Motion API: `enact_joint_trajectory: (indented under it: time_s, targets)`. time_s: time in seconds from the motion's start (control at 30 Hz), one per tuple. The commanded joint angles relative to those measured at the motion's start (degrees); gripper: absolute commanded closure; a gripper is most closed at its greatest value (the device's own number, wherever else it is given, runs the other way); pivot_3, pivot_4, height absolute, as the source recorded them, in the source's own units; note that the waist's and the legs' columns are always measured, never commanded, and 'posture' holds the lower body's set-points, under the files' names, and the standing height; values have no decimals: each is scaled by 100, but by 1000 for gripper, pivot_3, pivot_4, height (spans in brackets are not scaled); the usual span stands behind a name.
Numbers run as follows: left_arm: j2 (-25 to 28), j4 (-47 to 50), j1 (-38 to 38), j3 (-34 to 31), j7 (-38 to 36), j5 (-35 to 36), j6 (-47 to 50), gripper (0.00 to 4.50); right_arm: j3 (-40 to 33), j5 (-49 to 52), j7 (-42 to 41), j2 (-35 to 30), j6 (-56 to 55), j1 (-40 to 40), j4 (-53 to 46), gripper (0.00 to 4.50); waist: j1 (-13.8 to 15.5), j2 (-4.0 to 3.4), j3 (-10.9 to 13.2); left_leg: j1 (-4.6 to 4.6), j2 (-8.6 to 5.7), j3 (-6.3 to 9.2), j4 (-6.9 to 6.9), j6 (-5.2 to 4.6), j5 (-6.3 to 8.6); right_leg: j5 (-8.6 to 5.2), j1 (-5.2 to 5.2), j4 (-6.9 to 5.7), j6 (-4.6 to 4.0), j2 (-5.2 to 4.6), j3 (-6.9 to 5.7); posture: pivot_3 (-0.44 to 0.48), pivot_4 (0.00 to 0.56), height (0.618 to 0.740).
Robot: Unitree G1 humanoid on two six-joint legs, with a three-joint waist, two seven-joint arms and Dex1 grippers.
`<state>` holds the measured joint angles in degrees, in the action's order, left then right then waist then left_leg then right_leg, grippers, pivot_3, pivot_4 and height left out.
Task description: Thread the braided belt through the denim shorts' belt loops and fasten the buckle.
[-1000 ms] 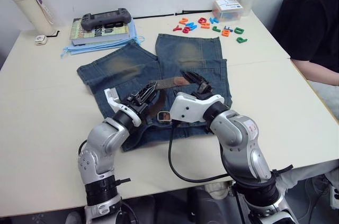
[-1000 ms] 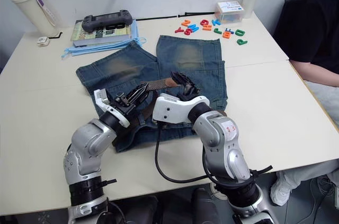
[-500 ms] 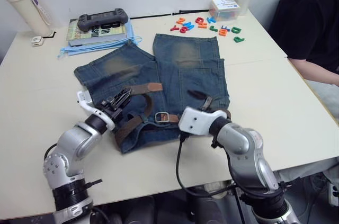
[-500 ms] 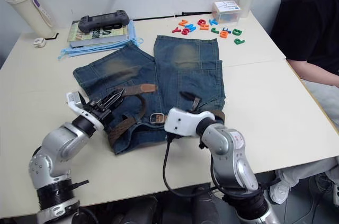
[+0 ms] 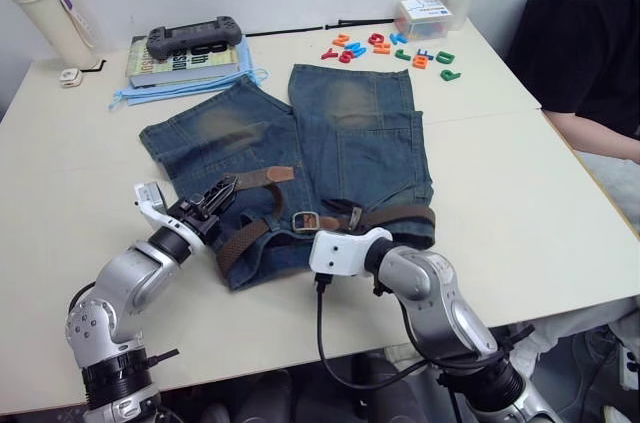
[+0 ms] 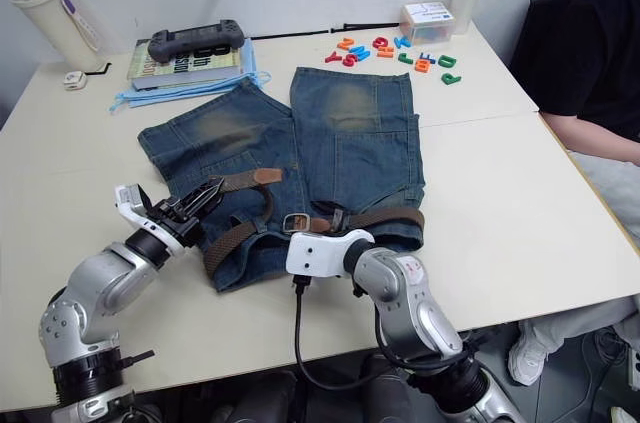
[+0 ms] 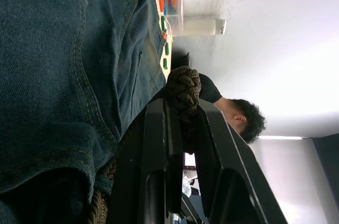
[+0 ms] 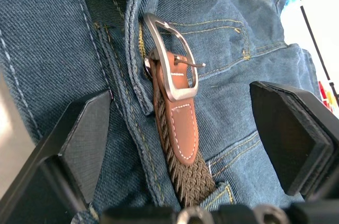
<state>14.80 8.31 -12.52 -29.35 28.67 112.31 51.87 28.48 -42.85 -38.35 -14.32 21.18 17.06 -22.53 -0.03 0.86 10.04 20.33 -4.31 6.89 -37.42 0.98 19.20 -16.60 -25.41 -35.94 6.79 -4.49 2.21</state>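
From the head views, you have the denim shorts (image 5: pixel 330 148) spread flat mid-desk, with the braided belt (image 5: pixel 385 215) running along the waistband at the near edge. Its right stretch looks threaded; the buckle (image 5: pixel 305 222) lies unfastened, and the tan tip (image 5: pixel 270 174) sticks out from the left pincer above the left leg — I judge the job roughly half done. The left pincer (image 5: pixel 222 193) sits at the slack loop of strap. The desk (image 5: pixel 520 193) has open room on your right, though a person's arm (image 5: pixel 595 138) lies at that edge.

Left wrist view: the left pincer's fingers (image 7: pixel 156 144) are clamped on the braided strap.

Right wrist view: the right pincer (image 8: pixel 183 134) stands wide apart, empty, above the buckle — the prong is free, so fastening is left
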Motion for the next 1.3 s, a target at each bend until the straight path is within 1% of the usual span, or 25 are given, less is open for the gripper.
enact_joint_trajectory:
  time_s: [0.03,0.2,0.3,0.33,0.47,0.53,0.57,0.73,0.83,0.9,1.13,1.3]
  targets:
    - [127,149,43,-108,-189,69,30,4002,-83,-122,354,283,377,-117,122,54,2,1,-1,0,0,0,-1,1,0,0,0,-1,0,0,0,0,150,738]
    - [275,45,104,-48,-418,69,188,4002,-256,-132,661,602,912,-164,87,54,1,1,-1,0,0,1,-1,2,-1,1,0,-3,-2,0,0,0,150,738]
    - [281,7,140,-37,-483,69,204,4002,-277,-101,730,651,1079,-237,-54,793,10,1,-1,0,-1,1,-1,1,-1,1,1,-2,-2,0,0,0,150,738]
    - [279,-8,143,-33,-505,69,209,4002,-273,-98,740,649,1113,-264,-115,1178,14,1,-1,0,-2,4,-1,1,-1,1,1,-2,-2,0,-2,0,150,738]
    - [289,-70,136,-8,-598,69,228,4002,-269,-52,802,678,1219,-346,-262,3221,6,1,-1,0,-2,4,-1,2,-1,1,1,-2,-2,-1,-2,0,150,738]
    - [289,-111,116,6,-635,69,222,4002,-331,-6,870,735,1284,-326,-308,4120,4,1,-1,0,-1,4,0,2,-1,1,0,-2,-2,0,-2,0,150,738]
    - [283,-134,100,8,-654,69,217,4002,-363,28,893,763,1320,-302,-325,4471,3,1,-1,0,0,4,1,2,-1,1,0,-2,-2,0,-2,0,150,738]
    - [201,-234,-31,85,-708,69,135,4002,-750,506,1064,1260,1632,-142,-450,4491,0,1,-1,1,1,4,1,2,-1,1,-2,-2,-2,-1,-2,0,150,738]
    - [126,-233,-114,141,-678,69,51,4002,-858,698,1113,1412,1775,-86,-500,4491,-4,1,-1,1,0,5,2,2,-1,1,-2,-2,-2,-1,-2,0,150,738]
    - [-8,-200,-209,213,-576,69,-79,4002,-950,902,1200,1588,1904,-82,-550,4491,-4,1,-1,1,1,5,5,2,-1,1,-2,0,-2,-1,-1,0,150,738]
    - [-403,-254,-449,480,-146,69,-655,4002,-1023,1309,1428,1783,2086,-30,-647,4491,-10,1,-1,2,2,4,5,3,-1,1,-4,-1,-2,-3,0,0,150,738]
    - [-503,-208,-403,648,78,69,-842,4002,-1203,1576,1683,1996,2353,13,-770,4491,-10,2,-1,2,3,3,6,4,0,1,-5,0,-2,-4,1,0,150,738]
